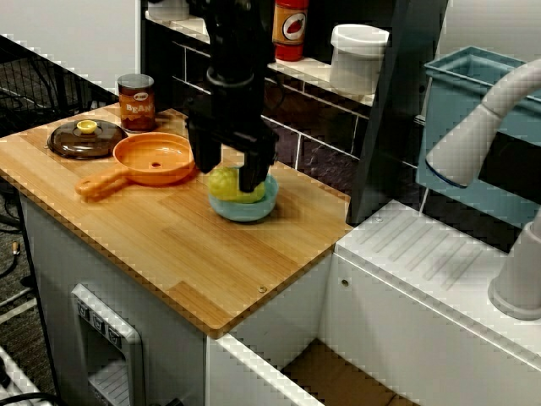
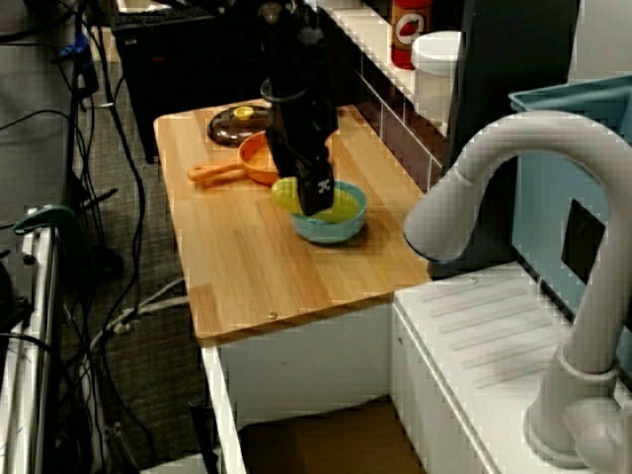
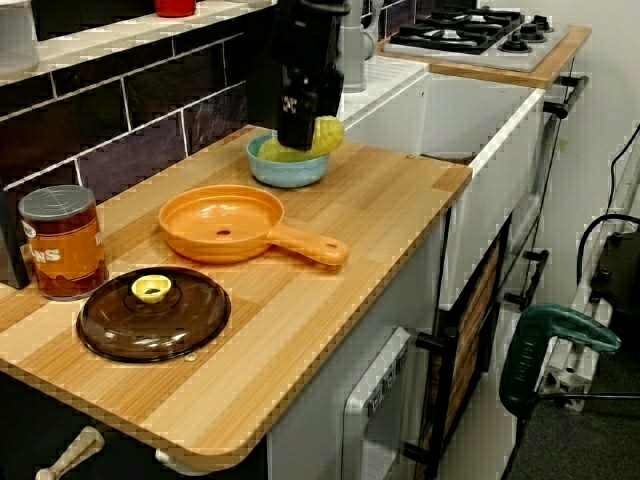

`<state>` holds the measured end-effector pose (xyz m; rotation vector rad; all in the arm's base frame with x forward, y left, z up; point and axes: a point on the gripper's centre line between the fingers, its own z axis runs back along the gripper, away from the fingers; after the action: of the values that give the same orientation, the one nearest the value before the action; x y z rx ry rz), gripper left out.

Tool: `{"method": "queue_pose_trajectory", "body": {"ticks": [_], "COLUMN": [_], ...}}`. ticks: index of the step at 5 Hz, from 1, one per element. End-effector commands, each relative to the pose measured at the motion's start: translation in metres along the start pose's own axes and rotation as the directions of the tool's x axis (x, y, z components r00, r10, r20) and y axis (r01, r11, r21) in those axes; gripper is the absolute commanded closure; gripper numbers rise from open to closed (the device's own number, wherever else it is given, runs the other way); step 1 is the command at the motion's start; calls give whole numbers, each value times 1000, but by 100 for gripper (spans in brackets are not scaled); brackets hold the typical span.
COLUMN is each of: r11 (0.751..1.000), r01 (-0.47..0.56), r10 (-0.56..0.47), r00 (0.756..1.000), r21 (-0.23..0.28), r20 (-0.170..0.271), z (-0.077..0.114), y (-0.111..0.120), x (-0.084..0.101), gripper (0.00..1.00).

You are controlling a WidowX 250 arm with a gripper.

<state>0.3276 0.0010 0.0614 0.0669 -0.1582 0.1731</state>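
Note:
My black gripper (image 1: 228,173) hangs low over a light blue bowl (image 1: 245,210) near the back of the wooden counter (image 1: 211,254). A lumpy yellow object (image 1: 230,188) lies in the bowl, and the two fingers stand wide apart on either side of it. From the sink side, the gripper (image 2: 301,197) covers part of the bowl (image 2: 331,229) and the yellow object (image 2: 341,207) shows beside it. Seen from the counter's end, the yellow object (image 3: 325,135) pokes above the bowl's rim (image 3: 290,172) next to the gripper (image 3: 300,140). Contact with it is not visible.
An orange pan (image 1: 152,156) sits just left of the bowl, handle toward the front. Beyond it lie a brown lid (image 1: 84,139) with a yellow knob and a can (image 1: 137,101). A red bottle (image 1: 290,30) and white container (image 1: 357,57) stand on the shelf. A grey faucet (image 1: 490,127) rises at right.

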Motion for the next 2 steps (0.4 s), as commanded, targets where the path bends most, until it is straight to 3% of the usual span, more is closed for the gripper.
{"method": "queue_pose_trajectory", "body": {"ticks": [1,2], "r11": [1000,1000], "r01": [15,2], "r10": [-16,-2], "r00": [999,1000], "r21": [10,6], "r20": [35,24], "z": [6,6], "y": [2,5], "x": [-1,0], "gripper": [0,100]}}
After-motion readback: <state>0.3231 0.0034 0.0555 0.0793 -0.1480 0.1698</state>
